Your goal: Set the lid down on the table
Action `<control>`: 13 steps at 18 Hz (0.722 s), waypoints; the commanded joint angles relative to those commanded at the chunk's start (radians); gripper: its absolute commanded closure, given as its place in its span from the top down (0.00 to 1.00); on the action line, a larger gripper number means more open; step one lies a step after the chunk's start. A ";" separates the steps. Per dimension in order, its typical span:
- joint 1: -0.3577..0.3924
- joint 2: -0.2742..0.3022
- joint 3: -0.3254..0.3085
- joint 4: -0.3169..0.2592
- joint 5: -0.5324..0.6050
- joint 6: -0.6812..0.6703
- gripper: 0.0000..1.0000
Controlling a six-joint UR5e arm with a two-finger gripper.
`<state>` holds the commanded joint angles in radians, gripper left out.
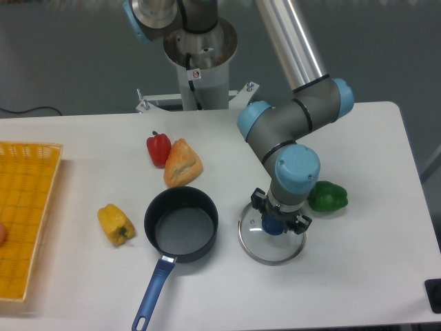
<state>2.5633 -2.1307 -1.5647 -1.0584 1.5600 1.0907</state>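
In the fixed camera's view, a round clear glass lid with a metal rim and a blue centre knob (271, 240) lies flat on the large white rectangular desk with rounded corners (358, 276), right of centre and toward the near edge. The grey and light-blue robot arm (289, 124) reaches down from the far side, and its black two-finger end effector (279, 219) sits directly over the lid's knob, fingers on either side of it; the wrist hides the fingertips, so whether they are pressed onto the knob or slightly parted from it cannot be told. Just to the left of the lid, apart from it, stands a dark saucepan with a blue handle (180, 224), the handle pointing toward the near edge. A green bell pepper (329, 196) lies just beyond the lid to the right, partly behind the arm's wrist. Farther left, a yellow bell pepper (115, 223) lies near the saucepan, while a red bell pepper (158, 147) and a golden-brown bread piece (182, 164) sit side by side on the far side of the pan. A yellow woven tray (24, 214) occupies the left edge of the desk.
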 joint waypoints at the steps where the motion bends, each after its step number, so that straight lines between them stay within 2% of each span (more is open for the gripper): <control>1: 0.000 -0.002 0.000 0.000 -0.002 0.002 0.92; 6: -0.006 0.005 0.000 0.000 0.000 0.000 0.94; 7: -0.006 0.014 0.002 -0.002 0.000 0.000 1.00; 10: -0.012 0.051 0.015 0.003 0.002 0.005 1.00; 13: -0.009 0.090 0.060 -0.003 -0.006 0.041 1.00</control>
<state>2.5541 -2.0404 -1.5049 -1.0615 1.5539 1.1319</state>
